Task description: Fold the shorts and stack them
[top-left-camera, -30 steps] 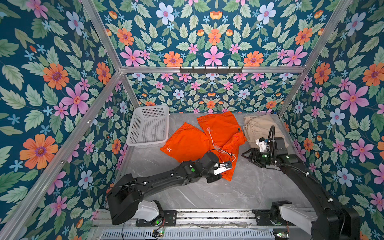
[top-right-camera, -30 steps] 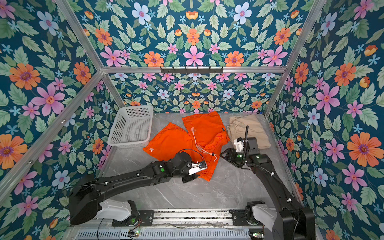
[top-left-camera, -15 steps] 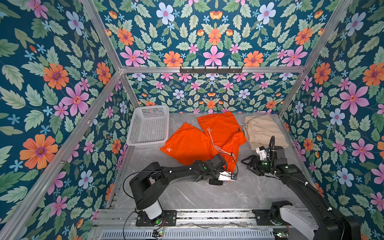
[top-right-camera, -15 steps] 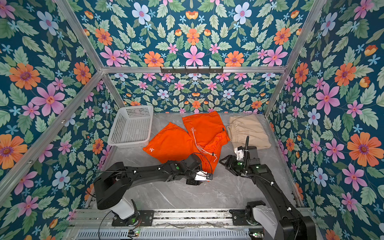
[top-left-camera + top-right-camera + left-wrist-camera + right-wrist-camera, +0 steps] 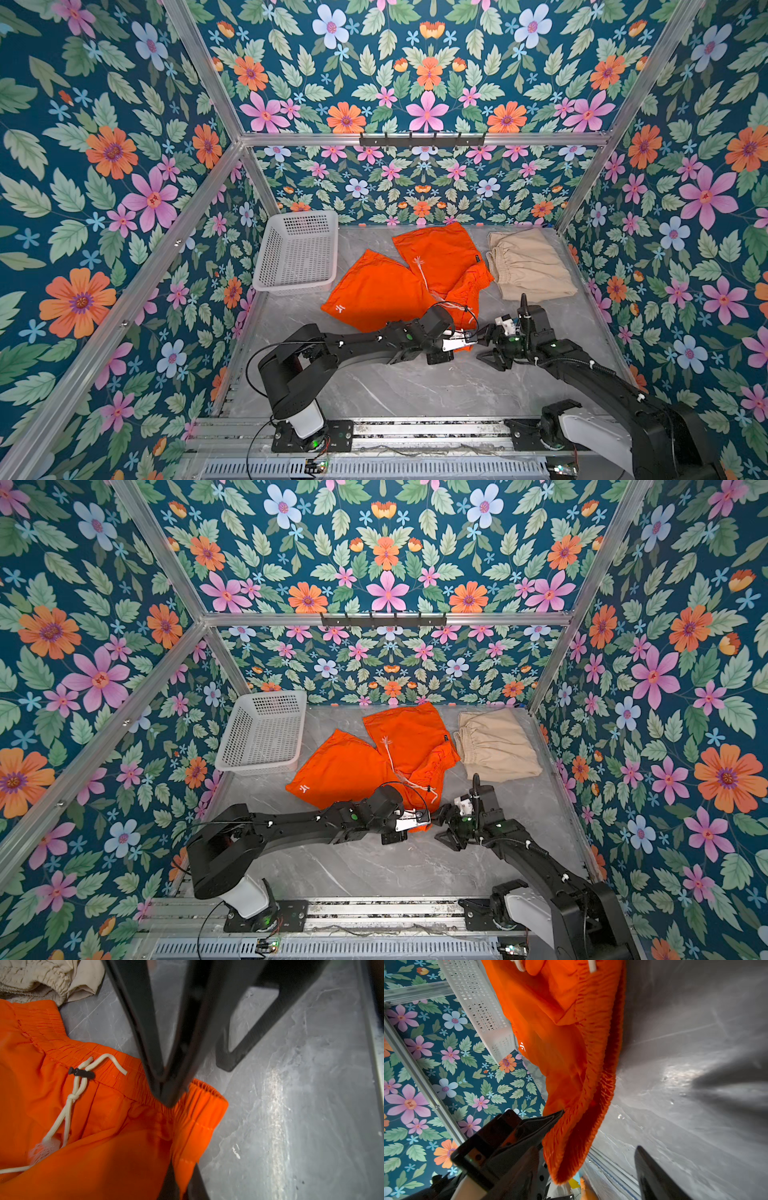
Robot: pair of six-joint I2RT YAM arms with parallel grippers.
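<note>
In both top views my left arm lies low across the grey marble table point(image 5: 415, 386). Its left gripper point(image 5: 468, 337) is pinched shut on the near waistband corner of the bright orange cloth shorts point(image 5: 415, 282), mid-table. The beige gathered-waist shorts point(image 5: 528, 266) lie beside them. My right gripper point(image 5: 489, 347) faces it, spread wide, empty.

Left wrist view: my fingertips point(image 5: 162, 1084) meet on orange elastic.

Right wrist view: the waistband runs to those closed tips.
</note>
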